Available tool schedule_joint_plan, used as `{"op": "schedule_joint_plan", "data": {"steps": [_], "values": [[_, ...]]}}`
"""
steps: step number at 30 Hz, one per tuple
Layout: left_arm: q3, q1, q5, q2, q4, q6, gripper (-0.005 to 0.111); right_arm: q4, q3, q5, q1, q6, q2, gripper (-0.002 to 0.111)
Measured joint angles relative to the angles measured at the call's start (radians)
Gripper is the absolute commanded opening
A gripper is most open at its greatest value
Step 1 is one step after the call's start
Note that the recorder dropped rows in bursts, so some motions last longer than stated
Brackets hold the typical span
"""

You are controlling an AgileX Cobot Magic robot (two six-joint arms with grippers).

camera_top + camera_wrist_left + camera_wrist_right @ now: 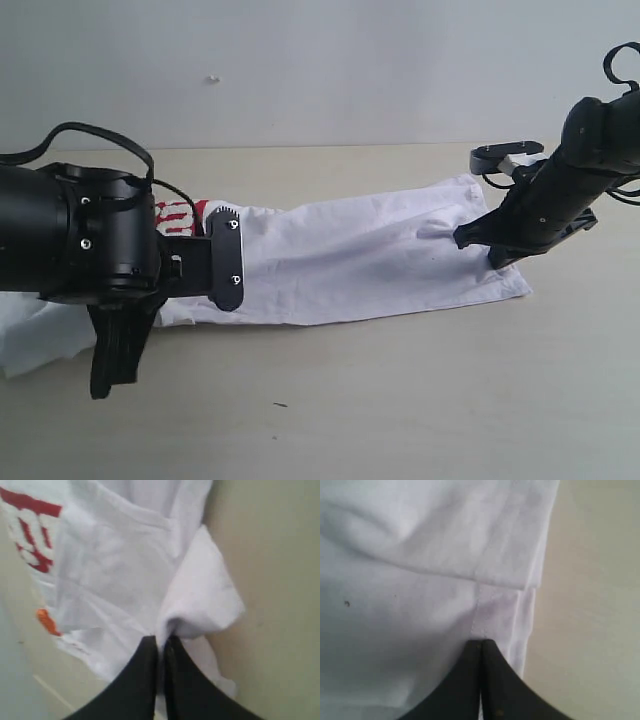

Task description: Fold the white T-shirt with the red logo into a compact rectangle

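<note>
The white T-shirt (350,250) lies as a long band across the table, its far side folded over. The red logo (178,215) peeks out beside my left arm, and red lettering (32,535) and the orange neck tag (47,621) show in the left wrist view. My left gripper (161,640) is shut on a bunched fold of the shirt near a sleeve (205,595). My right gripper (481,642) is shut on the hemmed edge (495,612) at the shirt's right end, where the cloth puckers (440,230). The left arm hides the shirt's collar end in the exterior view.
The beige table (400,400) runs to a pale wall (320,70) at the back. A loose part of the shirt (30,340) sticks out below the left arm at the table's left edge. A small dark speck (280,405) lies on the table in front.
</note>
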Motion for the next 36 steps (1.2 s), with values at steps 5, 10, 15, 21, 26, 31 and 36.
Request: {"op": "schedule_joint_plan", "data": {"steps": [5, 10, 15, 21, 26, 31, 36], "values": [[-0.004, 0.000, -0.026, 0.000, 0.154, 0.021, 0.000, 0.000, 0.000, 0.000, 0.000, 0.000, 0.000, 0.000], [-0.004, 0.000, -0.145, 0.000, 0.192, 0.069, 0.000, 0.000, 0.000, -0.001, 0.000, 0.000, 0.000, 0.000], [-0.004, 0.022, -0.195, 0.018, 0.219, 0.081, 0.006, 0.000, 0.000, 0.001, 0.000, -0.010, 0.000, 0.000], [-0.004, 0.098, -0.190, 0.034, 0.312, -0.037, 0.048, 0.000, 0.000, 0.005, 0.000, -0.022, 0.000, 0.000], [-0.006, 0.117, -0.181, 0.035, 0.684, -0.562, 0.044, 0.000, 0.000, 0.009, 0.000, -0.025, 0.000, 0.000], [-0.029, 0.110, -0.193, 0.035, 0.388, -0.586, 0.028, 0.000, 0.000, 0.009, 0.000, -0.025, 0.000, 0.000], [-0.092, 0.142, -0.107, 0.033, -0.298, -0.152, 0.048, 0.004, 0.000, 0.019, 0.000, -0.025, 0.000, 0.000]]}}
